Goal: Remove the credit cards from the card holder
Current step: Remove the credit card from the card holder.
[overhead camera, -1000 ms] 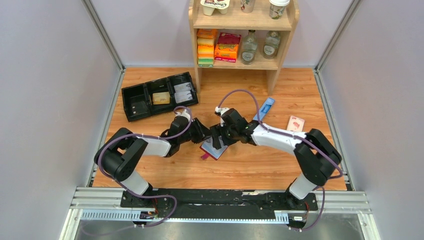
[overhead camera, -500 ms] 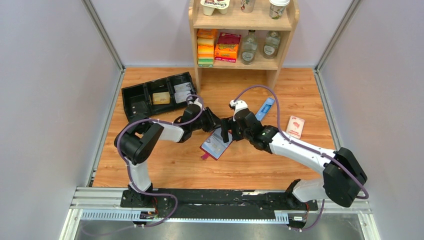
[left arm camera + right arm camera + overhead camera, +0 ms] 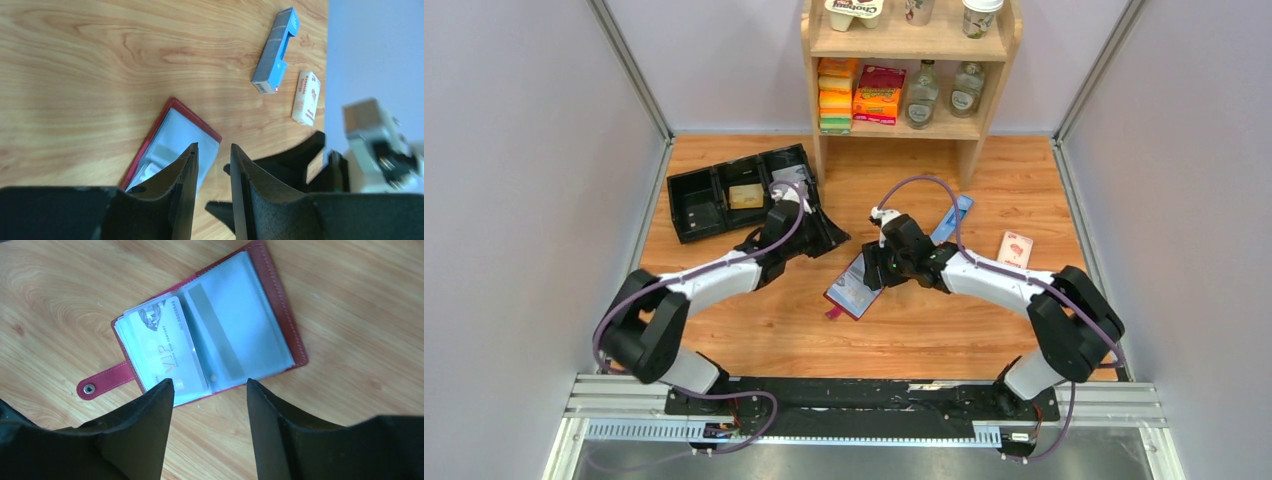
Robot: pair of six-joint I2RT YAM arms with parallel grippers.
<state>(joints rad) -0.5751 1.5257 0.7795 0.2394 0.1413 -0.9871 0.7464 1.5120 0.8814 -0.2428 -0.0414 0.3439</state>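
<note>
Getting the next card [image 3: 165, 347] out cleanly rests on the right gripper [image 3: 210, 385], which hovers just above the holder [image 3: 296, 347] with its fingers wide apart and nothing between them. The holder lies open and flat on the table [image 3: 944, 330], clear sleeves up. 1 pale card marked VIP sits in the sleeve on the holder's tab [image 3: 102, 381] side. A grey band shows through the other sleeve, and I cannot tell whether that is a 2nd card. The left gripper [image 3: 212, 150] is well apart from the holder, toward the tray [image 3: 694, 205] beyond the holder's far left corner. Its fingers are a narrow gap apart with no card visible between them, so it gives no help with holding the holder down. My judgement is that the holder is light and the sleeve slick, so a plain pull would likely drag the whole holder along. It would be better to bring the left gripper back to press the holder's red border on the side away from the tab. The right gripper can then come down at the holder's open sleeve edge, take only the card's exposed rim in a shallow pinch, and draw it out along the sleeve, low and parallel to the holder, without lifting.
</note>
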